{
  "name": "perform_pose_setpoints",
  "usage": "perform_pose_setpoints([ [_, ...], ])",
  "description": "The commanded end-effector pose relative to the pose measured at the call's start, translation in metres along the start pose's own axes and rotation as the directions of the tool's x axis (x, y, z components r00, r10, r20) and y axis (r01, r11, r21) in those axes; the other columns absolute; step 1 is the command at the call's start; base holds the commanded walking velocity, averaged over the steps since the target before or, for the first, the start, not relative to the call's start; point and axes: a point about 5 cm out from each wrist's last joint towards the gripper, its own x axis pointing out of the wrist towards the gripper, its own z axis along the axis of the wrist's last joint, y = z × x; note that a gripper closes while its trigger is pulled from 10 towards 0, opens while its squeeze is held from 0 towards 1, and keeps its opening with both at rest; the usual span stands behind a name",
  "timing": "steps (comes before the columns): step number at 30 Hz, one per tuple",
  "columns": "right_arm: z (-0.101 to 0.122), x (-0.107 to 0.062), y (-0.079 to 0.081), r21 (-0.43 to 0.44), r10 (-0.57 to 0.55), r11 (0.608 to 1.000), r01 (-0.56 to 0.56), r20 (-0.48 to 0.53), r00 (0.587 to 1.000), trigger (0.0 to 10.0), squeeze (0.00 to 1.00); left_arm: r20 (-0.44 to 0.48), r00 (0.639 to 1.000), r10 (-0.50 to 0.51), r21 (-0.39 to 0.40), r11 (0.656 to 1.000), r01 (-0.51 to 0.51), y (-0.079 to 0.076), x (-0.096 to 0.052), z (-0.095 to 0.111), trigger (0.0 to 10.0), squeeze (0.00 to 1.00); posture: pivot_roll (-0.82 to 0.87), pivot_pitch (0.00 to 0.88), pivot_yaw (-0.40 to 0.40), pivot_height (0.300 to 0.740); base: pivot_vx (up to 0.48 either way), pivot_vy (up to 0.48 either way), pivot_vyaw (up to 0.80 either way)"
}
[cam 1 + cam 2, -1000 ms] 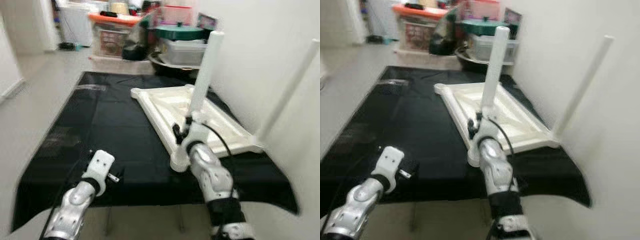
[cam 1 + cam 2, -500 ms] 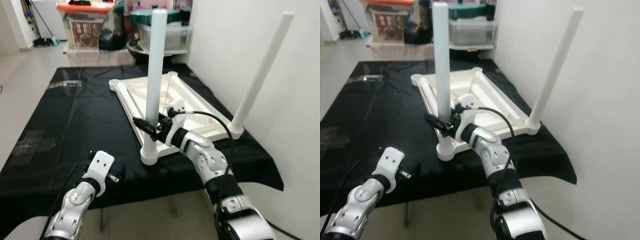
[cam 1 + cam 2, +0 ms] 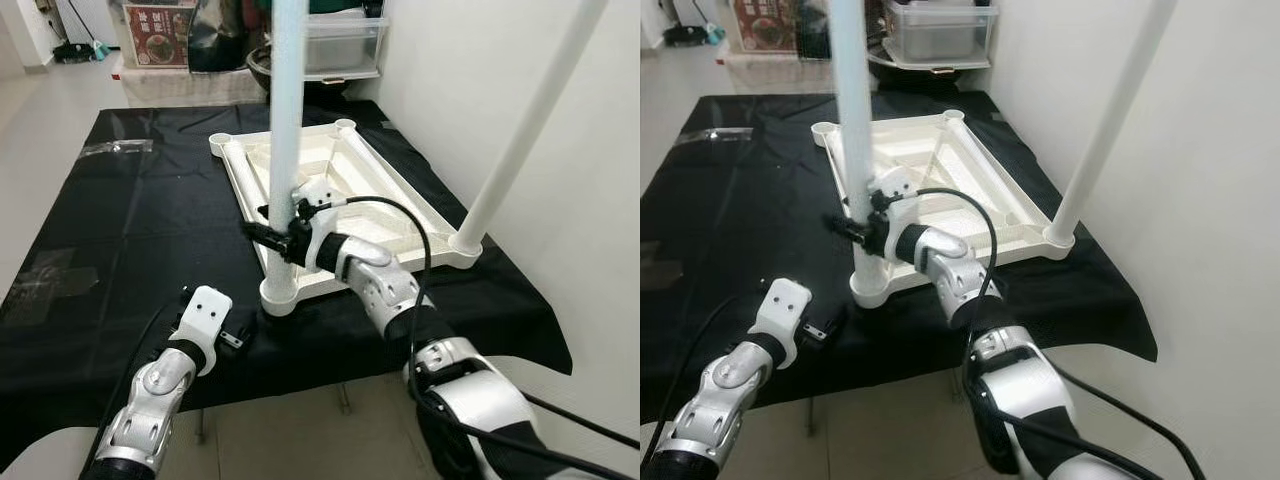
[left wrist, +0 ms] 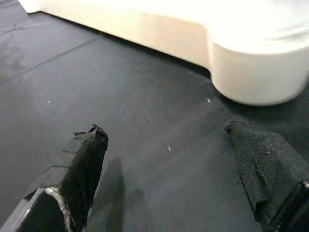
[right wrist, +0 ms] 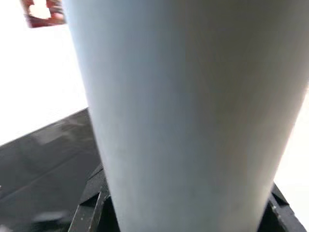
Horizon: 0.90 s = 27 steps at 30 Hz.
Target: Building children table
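Camera closer now; right end effector (image 3: 272,231) pinching upright table leg (image 3: 284,150); left end effector (image 4: 169,159) spread.

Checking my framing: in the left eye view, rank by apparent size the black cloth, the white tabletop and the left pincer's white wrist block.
1. black cloth, spanning most of the view.
2. white tabletop, upside down on the cloth.
3. left pincer's white wrist block, smallest, though it sits nearest the camera.

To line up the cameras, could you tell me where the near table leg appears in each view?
Left eye: table leg upright, centre, held by the right hand.
Right eye: left of centre.
Left wrist: just its corner socket.
Right wrist: close up.
Shared landmark: black cloth.
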Motion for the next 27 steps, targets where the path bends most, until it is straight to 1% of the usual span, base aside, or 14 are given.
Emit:
perform_pose_setpoints([
  [1,-0.020,-0.030,-0.050,0.047,-0.498,0.862,0.504,-0.097,0.862,0.0,0.00,-0.052,0.999,-0.011,-0.013,1.000,0.010,-0.006,-0.007,-0.014,10.0,0.00,0.16,0.000,-0.087,0.740,0.000,0.000,0.00],
  [4,-0.020,-0.030,-0.050,0.047,-0.498,0.862,0.504,-0.097,0.862,0.0,0.00,-0.052,0.999,-0.011,-0.013,1.000,0.010,-0.006,-0.007,-0.014,10.0,0.00,0.16,0.000,-0.087,0.740,0.000,0.000,0.00],
  [5,-0.036,-0.054,-0.070,0.043,-0.716,0.683,0.729,-0.153,0.681,0.0,0.00,-0.057,0.998,-0.010,-0.015,1.000,0.009,-0.005,-0.008,-0.015,10.0,0.00,0.14,0.000,-0.080,0.740,0.000,0.000,0.00],
  [10,-0.050,-0.076,-0.077,0.042,-0.823,0.537,0.842,-0.193,0.535,0.0,0.00,-0.059,0.998,-0.015,-0.017,1.000,0.014,-0.006,-0.007,-0.015,10.0,0.00,0.13,0.000,-0.064,0.740,0.000,0.000,0.00],
  [11,-0.056,-0.090,-0.075,0.030,-0.865,0.466,0.884,-0.196,0.462,4.4,0.00,-0.056,0.998,-0.022,-0.020,1.000,0.021,-0.008,-0.004,-0.014,10.0,0.00,0.11,0.000,-0.053,0.740,0.000,0.000,0.00],
  [13,-0.056,-0.090,-0.075,0.030,-0.865,0.466,0.884,-0.196,0.462,4.4,0.00,-0.056,0.998,-0.022,-0.020,1.000,0.021,-0.008,-0.004,-0.014,10.0,0.00,0.11,0.000,-0.053,0.740,0.000,0.000,0.00],
  [14,-0.053,-0.090,-0.063,0.043,-0.833,0.528,0.848,-0.172,0.526,10.0,0.13,-0.053,0.998,-0.024,-0.022,0.999,0.023,-0.008,-0.003,-0.012,10.0,0.00,0.11,0.000,-0.062,0.740,0.000,0.000,0.00],
  [15,-0.053,-0.090,-0.063,0.043,-0.833,0.528,0.848,-0.172,0.526,10.0,0.13,-0.053,0.998,-0.024,-0.022,0.999,0.023,-0.008,-0.003,-0.012,10.0,0.00,0.11,0.000,-0.062,0.740,0.000,0.000,0.00],
  [16,-0.042,-0.083,-0.051,0.071,-0.757,0.642,0.763,-0.100,0.646,10.0,1.00,-0.054,0.998,-0.020,-0.023,1.000,0.019,-0.006,-0.003,-0.013,10.0,0.00,0.11,0.000,-0.064,0.740,0.000,0.000,0.00],
  [18,-0.042,-0.083,-0.051,0.071,-0.757,0.642,0.763,-0.100,0.646,10.0,1.00,-0.054,0.998,-0.020,-0.023,1.000,0.019,-0.006,-0.003,-0.013,10.0,0.00,0.11,0.000,-0.064,0.740,0.000,0.000,0.00],
  [19,-0.031,-0.073,-0.040,0.094,-0.639,0.762,0.641,-0.050,0.768,10.0,1.00,-0.057,0.998,-0.016,-0.023,1.000,0.015,-0.005,-0.004,-0.014,10.0,0.00,0.12,0.000,-0.073,0.740,0.000,0.000,0.00],
  [21,-0.019,-0.063,-0.033,0.114,-0.509,0.855,0.506,-0.002,0.861,10.0,0.51,-0.061,0.998,-0.010,-0.025,1.000,0.009,-0.004,-0.005,-0.016,10.0,0.00,0.12,0.000,-0.076,0.740,0.000,0.000,0.00],
  [22,-0.010,-0.056,-0.029,0.129,-0.382,0.918,0.375,0.030,0.924,10.0,0.00,-0.063,0.998,-0.008,-0.026,1.000,0.006,-0.004,-0.006,-0.017,10.0,0.00,0.13,0.000,-0.080,0.740,0.000,0.000,0.00],
  [27,0.019,-0.047,-0.017,0.082,0.017,0.996,-0.030,0.159,0.987,10.0,0.00,-0.057,0.998,-0.005,-0.028,1.000,0.003,-0.005,-0.005,-0.016,10.0,0.00,0.15,0.000,-0.091,0.740,0.000,0.000,0.00],
])
